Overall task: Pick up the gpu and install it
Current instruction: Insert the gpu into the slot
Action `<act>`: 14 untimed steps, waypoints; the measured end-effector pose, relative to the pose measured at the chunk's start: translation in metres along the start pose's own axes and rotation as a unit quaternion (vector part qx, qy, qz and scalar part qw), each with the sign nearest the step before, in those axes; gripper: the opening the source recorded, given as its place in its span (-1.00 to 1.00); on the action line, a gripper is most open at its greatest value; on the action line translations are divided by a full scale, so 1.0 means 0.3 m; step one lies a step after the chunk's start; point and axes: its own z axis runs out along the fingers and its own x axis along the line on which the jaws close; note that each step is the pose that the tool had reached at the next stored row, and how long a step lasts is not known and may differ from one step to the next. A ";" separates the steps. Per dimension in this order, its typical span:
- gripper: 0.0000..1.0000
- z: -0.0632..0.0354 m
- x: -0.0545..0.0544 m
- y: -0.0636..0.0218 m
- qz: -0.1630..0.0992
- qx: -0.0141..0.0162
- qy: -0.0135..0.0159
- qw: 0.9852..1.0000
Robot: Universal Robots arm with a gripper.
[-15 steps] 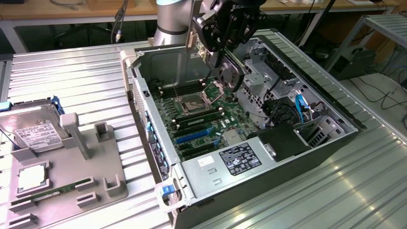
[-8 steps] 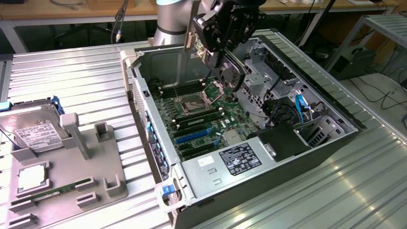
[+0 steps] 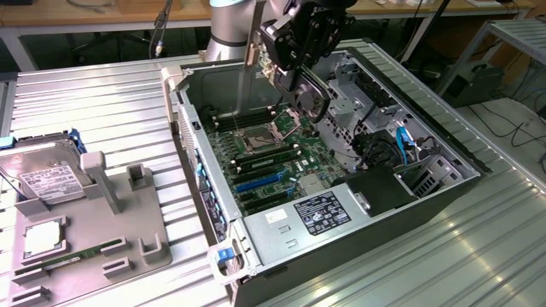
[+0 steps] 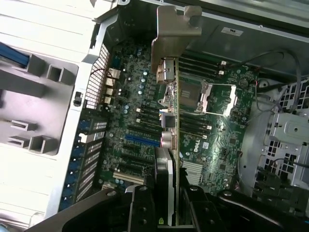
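Note:
In the exterior view the gpu (image 3: 312,100), a dark card with a round black fan, hangs tilted over the open computer case (image 3: 209,192). My gripper (image 3: 292,69) is shut on it. The card's silvery end bracket (image 3: 250,52) points toward the case's rear wall. In the wrist view the gpu (image 4: 175,140) runs edge-on away from my gripper (image 4: 169,195), with its bracket (image 4: 175,30) at the far end. Black fingers (image 4: 143,209) clamp both faces of the card. Below it lies the motherboard (image 4: 219,125) with a blue slot (image 4: 141,140); the card floats above the board, apart from it.
A grey fixture (image 3: 111,217) on the exterior view's left holds a silver hard drive (image 3: 47,178) and a green memory stick (image 3: 75,258). Inside the case are the processor socket (image 3: 256,138), the power supply (image 3: 320,214) and a drive cage (image 3: 375,109) with cables.

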 end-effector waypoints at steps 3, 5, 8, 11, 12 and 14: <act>-0.44 0.000 0.000 0.000 -0.009 0.000 0.001 1.000; -0.44 0.000 0.000 0.000 -0.015 0.000 0.001 1.000; -0.44 0.000 0.000 0.000 -0.026 0.000 0.002 1.000; -0.44 0.000 0.000 0.000 -0.035 0.000 0.003 0.999; -0.44 0.000 0.000 0.000 -0.038 0.000 0.003 0.999; -0.44 0.000 0.000 0.000 -0.043 0.000 0.003 0.999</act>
